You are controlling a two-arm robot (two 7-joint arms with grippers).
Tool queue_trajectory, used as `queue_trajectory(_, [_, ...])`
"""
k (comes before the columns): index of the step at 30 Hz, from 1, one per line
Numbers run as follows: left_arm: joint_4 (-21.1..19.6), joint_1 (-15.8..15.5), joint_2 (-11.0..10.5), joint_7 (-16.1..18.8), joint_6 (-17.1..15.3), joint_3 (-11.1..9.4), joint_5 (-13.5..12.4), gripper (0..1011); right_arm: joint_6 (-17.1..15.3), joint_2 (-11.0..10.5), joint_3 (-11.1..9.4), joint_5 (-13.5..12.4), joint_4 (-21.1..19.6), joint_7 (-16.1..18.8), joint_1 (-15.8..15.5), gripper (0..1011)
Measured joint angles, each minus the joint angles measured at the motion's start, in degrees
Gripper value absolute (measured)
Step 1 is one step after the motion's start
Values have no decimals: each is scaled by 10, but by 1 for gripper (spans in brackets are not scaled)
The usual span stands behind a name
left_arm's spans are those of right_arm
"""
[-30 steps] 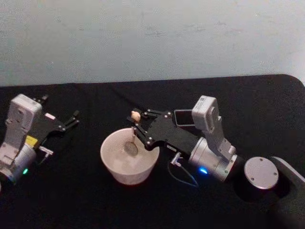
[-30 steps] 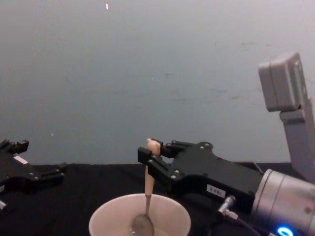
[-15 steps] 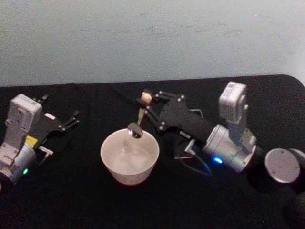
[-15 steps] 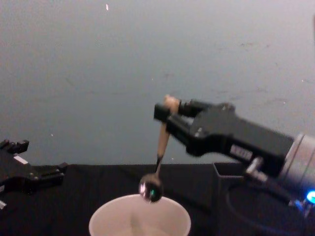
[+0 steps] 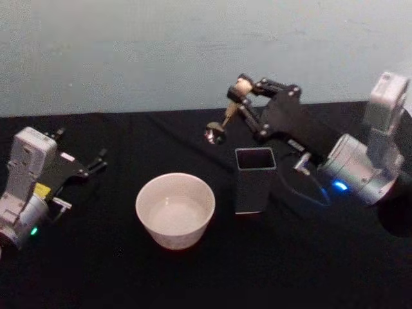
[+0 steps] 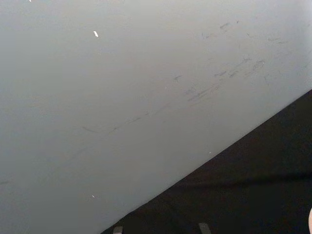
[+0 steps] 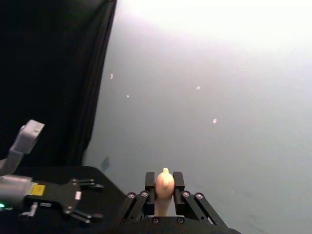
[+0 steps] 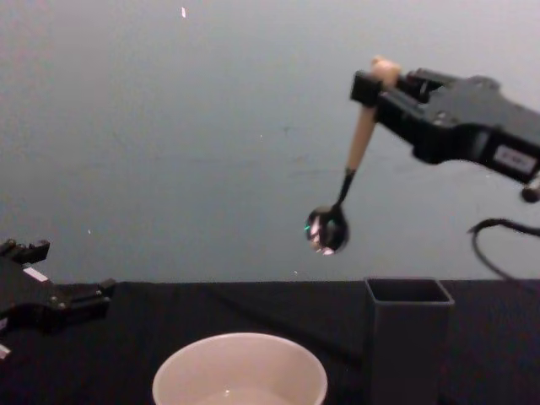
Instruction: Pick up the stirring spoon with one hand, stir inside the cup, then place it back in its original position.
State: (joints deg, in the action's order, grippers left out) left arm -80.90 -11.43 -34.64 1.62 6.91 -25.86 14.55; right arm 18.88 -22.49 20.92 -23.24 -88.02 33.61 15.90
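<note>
Right jaws: the right gripper (image 5: 239, 90) is pinching the stirring spoon (image 5: 226, 116), its jaws closed on the very top of the handle, just under the bear head (image 7: 164, 183).
Why that grip: holding the top end is leaving the whole shaft and bowl free below the jaws. I judge this suits lowering the spoon into a narrow opening without the gripper fouling the rim.
Spoon's axis: the long axis is running close to upright but leaning. The bear head is pointing up and towards the robot's right, and the metal bowl (image 8: 326, 229) is pointing down and to the left.
Where the spoon is: it is hanging in the air, well clear of the cup (image 5: 175, 178). It is higher than the holder (image 5: 255, 183) and a little to the left of its mouth, touching neither.
Holder: it is standing upright on the table (image 5: 129, 277) just right of the cup, its square mouth facing up to take the spoon.
Step in hand: the spoon is probably being carried back to the holder, and the bowl is not yet lining up over the mouth.
Left gripper (image 5: 96, 161): it is lying idle at the far left, its jaws apart and holding nothing.
</note>
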Motion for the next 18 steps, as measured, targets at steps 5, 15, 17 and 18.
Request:
queue_trajectory(5, [0,0,0,0,0,0,0,1001,-2,-22,-20,-10,-13,0,-10,214])
queue_trajectory(15, [0,0,0,0,0,0,0,1001,-6,-54,-42,-19,-29,4,-37,214])
queue_trajectory(17, [0,0,0,0,0,0,0,1001,-7,-58,-44,-18,-29,5,-40,214])
queue_trajectory(18, [0,0,0,0,0,0,0,1001,-8,-61,-45,-18,-29,5,-42,214])
